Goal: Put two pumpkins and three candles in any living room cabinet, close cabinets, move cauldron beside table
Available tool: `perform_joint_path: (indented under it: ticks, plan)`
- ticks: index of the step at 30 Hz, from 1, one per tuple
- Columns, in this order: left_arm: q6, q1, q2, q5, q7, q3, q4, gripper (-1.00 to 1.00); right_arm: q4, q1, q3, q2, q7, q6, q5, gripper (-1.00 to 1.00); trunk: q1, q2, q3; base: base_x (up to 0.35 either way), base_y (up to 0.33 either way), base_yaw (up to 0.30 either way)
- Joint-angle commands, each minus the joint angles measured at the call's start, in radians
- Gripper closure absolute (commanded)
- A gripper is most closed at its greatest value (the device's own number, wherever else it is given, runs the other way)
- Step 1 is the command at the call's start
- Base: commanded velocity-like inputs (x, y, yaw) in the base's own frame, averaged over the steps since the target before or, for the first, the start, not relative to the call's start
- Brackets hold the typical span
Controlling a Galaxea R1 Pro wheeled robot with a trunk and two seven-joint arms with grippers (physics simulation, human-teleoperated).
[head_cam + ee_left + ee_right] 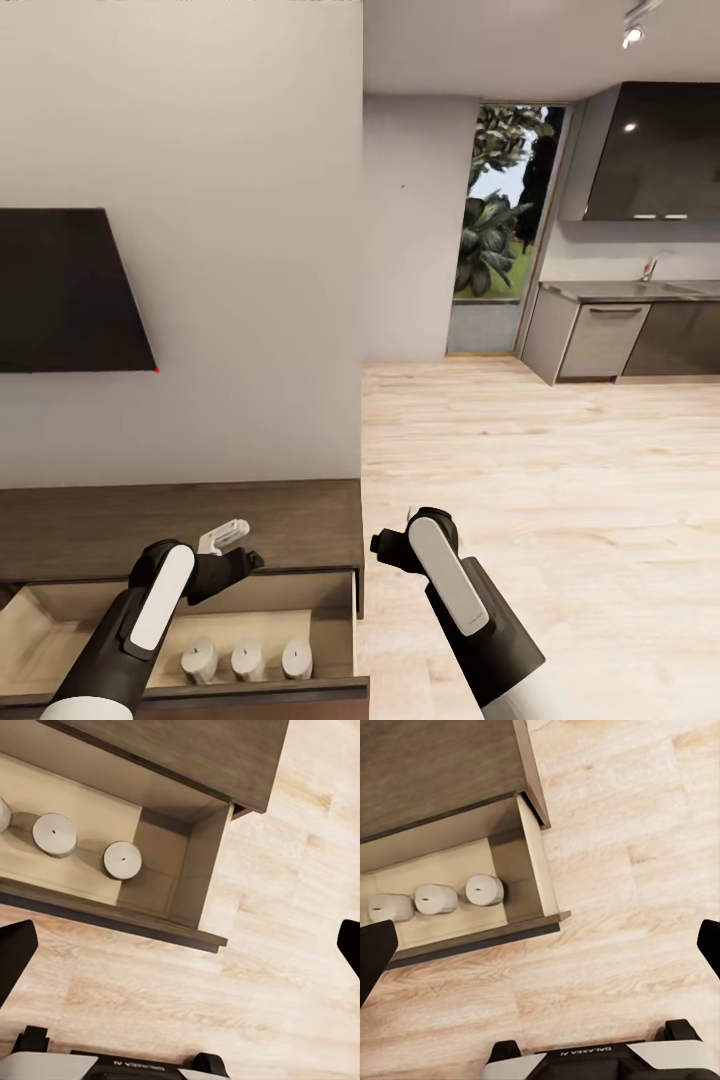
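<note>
The cabinet (pixel 180 520) is a low dark-brown unit at the lower left of the head view, with its right drawer (pixel 330 600) pulled open. Three grey-tan candles (pixel 198 660) (pixel 247 659) (pixel 296 657) stand upright in a row on the pale drawer floor. They also appear in the left wrist view as candles (pixel 54 834) (pixel 122 859), and in the right wrist view as candles (pixel 435 898) (pixel 484 889). My left gripper (pixel 232 546) (pixel 180 952) hangs open above the drawer, holding nothing. My right gripper (pixel 385 548) (pixel 540 949) is open over the floor just right of the cabinet. The pumpkins and the cauldron are out of view.
A black TV (pixel 70 290) hangs on the wall above the cabinet. Light wood floor (pixel 540 480) stretches to the right toward a kitchen counter (pixel 620 330) and a glass door with plants (pixel 500 220). My base (pixel 592 1061) sits close to the drawer front (pixel 112 916).
</note>
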Motion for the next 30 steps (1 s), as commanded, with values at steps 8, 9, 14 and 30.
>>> perform_joint_path:
  ticks: [8, 9, 14, 30]
  plan:
    - [0.027, -0.009, -0.028, 0.01, 0.006, 0.003, -0.027, -1.0, -0.028, -0.028, 0.012, 0.0, -0.028, 0.028, 0.006, -1.0, -0.011, 0.021, 0.009, 0.0, 0.0, 0.0]
    - [0.033, -0.009, -0.034, 0.008, 0.006, 0.003, -0.027, -1.0, -0.034, -0.034, 0.012, 0.0, -0.028, 0.034, 0.007, -1.0, -0.011, 0.021, 0.009, 0.0, 0.0, 0.0]
    - [0.056, 0.0, -0.022, 0.005, 0.002, 0.005, 0.001, -1.0, -0.062, -0.034, 0.022, 0.0, -0.024, 0.061, 0.009, -1.0, -0.011, 0.021, 0.009, -0.043, 0.034, 0.0]
    - [0.054, 0.002, -0.012, 0.003, 0.002, 0.007, 0.021, -1.0, -0.073, -0.034, 0.029, 0.0, -0.023, 0.061, 0.008, -1.0, -0.011, 0.021, 0.009, -0.14, 0.12, 0.0]
